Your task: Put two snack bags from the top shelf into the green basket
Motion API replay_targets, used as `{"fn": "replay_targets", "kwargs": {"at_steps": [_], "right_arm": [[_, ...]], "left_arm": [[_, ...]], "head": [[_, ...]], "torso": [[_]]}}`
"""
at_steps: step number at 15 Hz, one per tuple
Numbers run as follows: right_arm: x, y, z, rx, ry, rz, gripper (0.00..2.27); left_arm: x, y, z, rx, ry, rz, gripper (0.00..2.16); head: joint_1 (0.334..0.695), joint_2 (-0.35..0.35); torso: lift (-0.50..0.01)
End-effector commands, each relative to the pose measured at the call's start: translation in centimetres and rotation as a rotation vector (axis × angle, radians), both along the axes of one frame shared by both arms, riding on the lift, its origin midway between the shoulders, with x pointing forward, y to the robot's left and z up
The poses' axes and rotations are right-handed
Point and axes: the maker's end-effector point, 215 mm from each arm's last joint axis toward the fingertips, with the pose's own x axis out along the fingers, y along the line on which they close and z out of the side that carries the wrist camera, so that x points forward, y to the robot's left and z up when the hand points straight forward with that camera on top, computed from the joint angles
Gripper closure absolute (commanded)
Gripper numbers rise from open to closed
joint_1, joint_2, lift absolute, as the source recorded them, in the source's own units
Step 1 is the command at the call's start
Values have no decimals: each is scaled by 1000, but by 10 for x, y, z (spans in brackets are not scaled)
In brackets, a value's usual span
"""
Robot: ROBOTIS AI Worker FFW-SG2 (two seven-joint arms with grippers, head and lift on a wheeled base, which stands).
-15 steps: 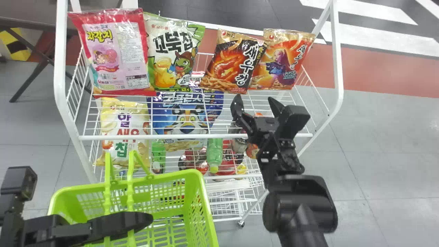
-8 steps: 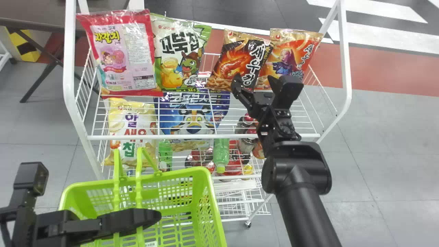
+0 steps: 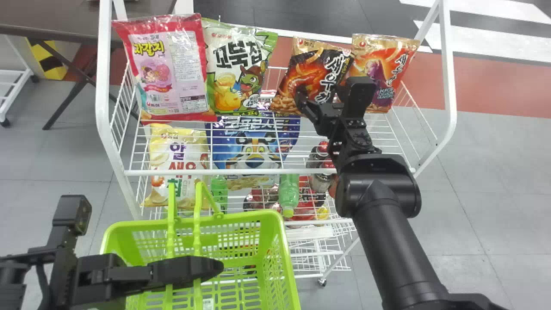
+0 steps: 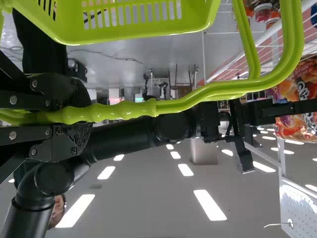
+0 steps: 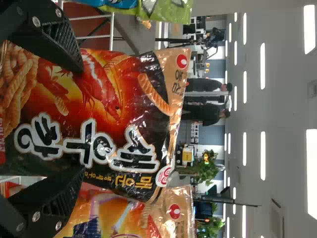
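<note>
1. Nearest to us, our left gripper [image 3: 215, 265] is clenched on the handle [image 4: 129, 109] of the green basket [image 3: 275, 216], which hangs in front of the rack.
2. Beyond the basket, under the top shelf [image 3: 232, 172], we see a yellow bag [image 3: 161, 150], a blue bag [image 3: 254, 148] just beside it and a green bottle [image 3: 289, 191].
3. Our right gripper [image 3: 320, 97] is over the top shelf, at the lower part of the black bag [image 3: 318, 69]. Its fingers are spread to either side of the bag, grasping nothing; we cannot tell whether they touch it.
4. Along the far side of the top shelf, four bags stand leaning: from our left, the pink bag [image 3: 172, 69], the green-and-white bag [image 3: 234, 71], the black bag and the orange bag [image 3: 379, 64]. The black bag overlaps the orange one's edge.
5. Behind the rack, on our left, is a dark table [image 3: 64, 19].
</note>
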Motion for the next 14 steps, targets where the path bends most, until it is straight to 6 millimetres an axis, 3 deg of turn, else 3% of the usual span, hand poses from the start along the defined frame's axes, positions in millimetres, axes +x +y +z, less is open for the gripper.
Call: {"fn": "replay_targets", "kwargs": {"at_steps": [1, 3, 6, 10, 12, 14], "right_arm": [[2, 7, -2, -10, 6, 24, 890], [-1, 11, -2, -16, -4, 36, 1737], [-5, 15, 2, -23, -27, 49, 2243], [-12, 14, 3, -37, -32, 47, 2243], [-29, 10, -6, -62, 7, 25, 2243], [-42, -2, 0, -85, 35, -18, 2243]], "left_arm": [[-1, -1, -1, 1, 4, -9, 2142], [0, -1, -2, 4, 5, -8, 2142], [0, -1, -2, 3, 7, -7, 2142], [0, 0, -3, 5, 8, -7, 2142], [0, 1, -3, 4, 11, -6, 2142], [0, 1, -4, 4, 14, -5, 2142]], "head": [[695, -197], [695, -192], [695, -186], [695, -182], [695, -184], [695, -189]], "torso": [[-1], [-1], [-1], [-1], [-1], [-1]]}}
